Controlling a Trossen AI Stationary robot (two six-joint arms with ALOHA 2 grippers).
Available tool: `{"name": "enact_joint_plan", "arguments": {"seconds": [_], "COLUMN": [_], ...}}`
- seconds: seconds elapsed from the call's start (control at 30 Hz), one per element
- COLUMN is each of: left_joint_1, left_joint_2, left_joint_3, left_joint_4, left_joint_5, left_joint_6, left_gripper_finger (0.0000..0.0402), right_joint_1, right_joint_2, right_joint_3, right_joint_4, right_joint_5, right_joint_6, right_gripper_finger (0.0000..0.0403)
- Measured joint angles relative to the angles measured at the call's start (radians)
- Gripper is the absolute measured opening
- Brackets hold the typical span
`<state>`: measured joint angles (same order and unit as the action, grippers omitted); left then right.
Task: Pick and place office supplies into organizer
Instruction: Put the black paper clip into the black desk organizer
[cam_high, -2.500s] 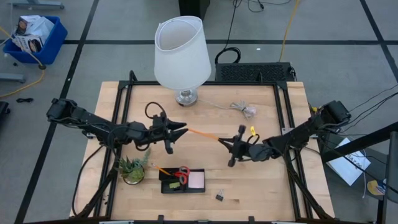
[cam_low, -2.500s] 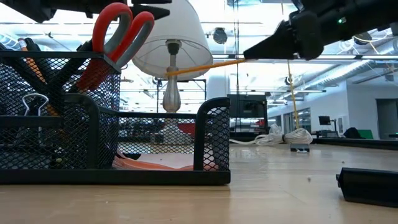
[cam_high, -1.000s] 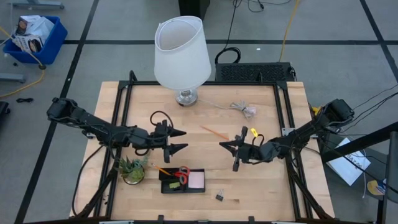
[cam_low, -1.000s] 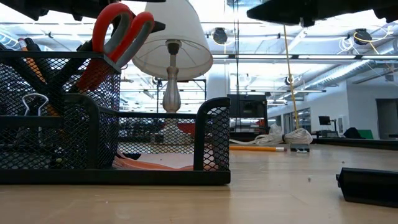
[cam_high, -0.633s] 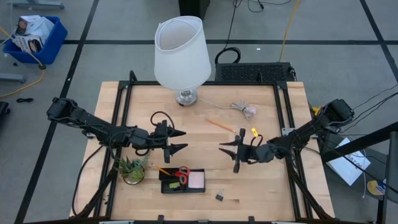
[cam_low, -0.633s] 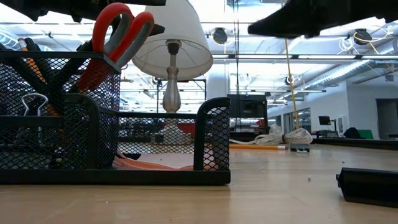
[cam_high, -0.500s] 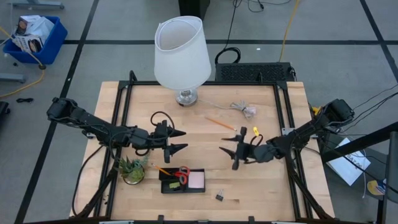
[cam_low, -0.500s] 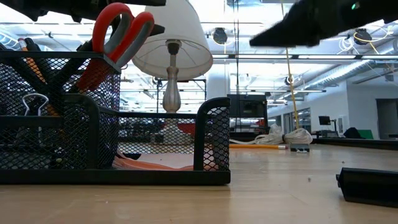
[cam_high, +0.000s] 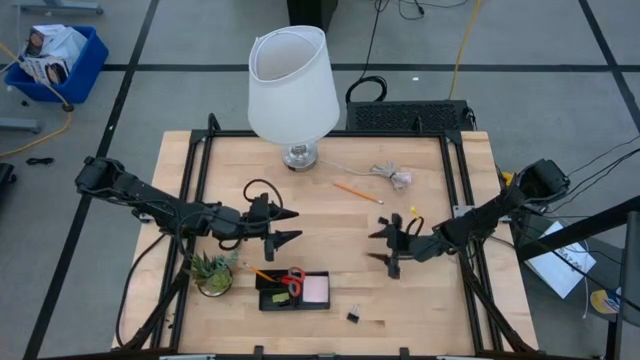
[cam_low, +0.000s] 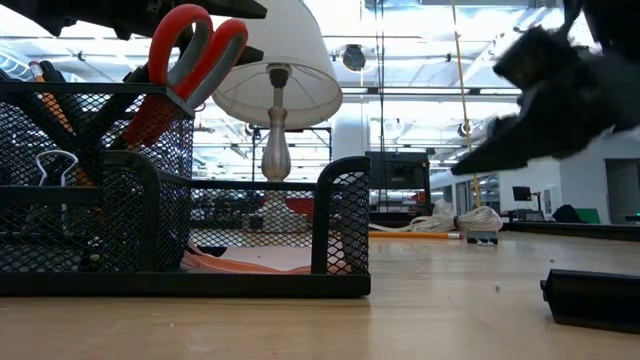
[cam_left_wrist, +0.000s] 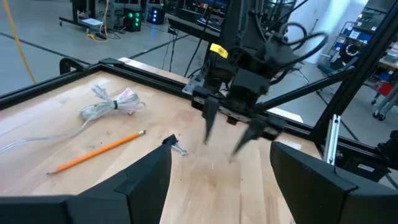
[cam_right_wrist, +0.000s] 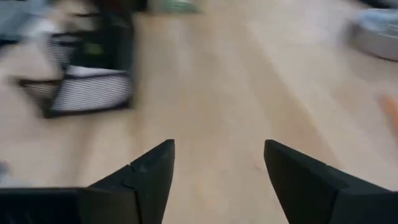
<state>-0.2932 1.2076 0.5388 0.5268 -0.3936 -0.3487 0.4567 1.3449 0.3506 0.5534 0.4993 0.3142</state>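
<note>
Two pincers over the wooden bench (cam_high: 440, 310), both empty as I read them. Right pincer (cam_high: 386, 248) hangs above bare wood right of centre, fingers spread wide, nothing between them; its own wrist view shows bench and the mesh tray past the two dark fingers. Left pincer (cam_high: 288, 226) sits left of centre, jaws parted, holding nothing, pointed toward the right arm. Thin orange pencil (cam_high: 357, 193) lies flat on the bench between the lamp base and the right pincer, near the pale coiled cable bundle (cam_high: 392, 176) and well apart from the black mesh organizer tray (cam_high: 293, 291) at the front edge. Organizer already carries the red-handled scissors (cam_high: 293, 280), a pink sticky-note pad (cam_high: 316, 289) and another orange pencil, so those I count as done. Small black binder clip (cam_high: 354, 316) rests on the wood just right of the tray, not yet in. My judgement: the loose pencil and clip remain; the pencil lies nearer the right arm, low and flat, so it needs a careful pinch.
</note>
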Motion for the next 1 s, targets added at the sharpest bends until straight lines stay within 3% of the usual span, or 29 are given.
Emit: {"name": "enact_joint_plan", "arguments": {"seconds": [0.33, 0.5, 1.0], "left_joint_1": [0.0, 0.0, 0.0], "left_joint_2": [0.0, 0.0, 0.0], "left_joint_3": [0.0, 0.0, 0.0], "left_joint_4": [0.0, -0.006, -0.001], "left_joint_5": [0.0, 0.0, 0.0], "left_joint_6": [-0.016, -0.016, -0.017], "left_gripper_finger": [0.0273, 0.0273, 0.0273], "right_joint_1": [0.008, 0.012, -0.019], "right_joint_2": [0.0, 0.0, 0.002], "right_joint_3": [-0.224, -0.287, -0.285], "right_joint_4": [0.096, 0.181, 0.089], "right_joint_5": [0.259, 0.259, 0.258], "right_joint_6": [0.303, 0.267, 0.199], "right_gripper_finger": [0.0218, 0.0221, 0.02]}}
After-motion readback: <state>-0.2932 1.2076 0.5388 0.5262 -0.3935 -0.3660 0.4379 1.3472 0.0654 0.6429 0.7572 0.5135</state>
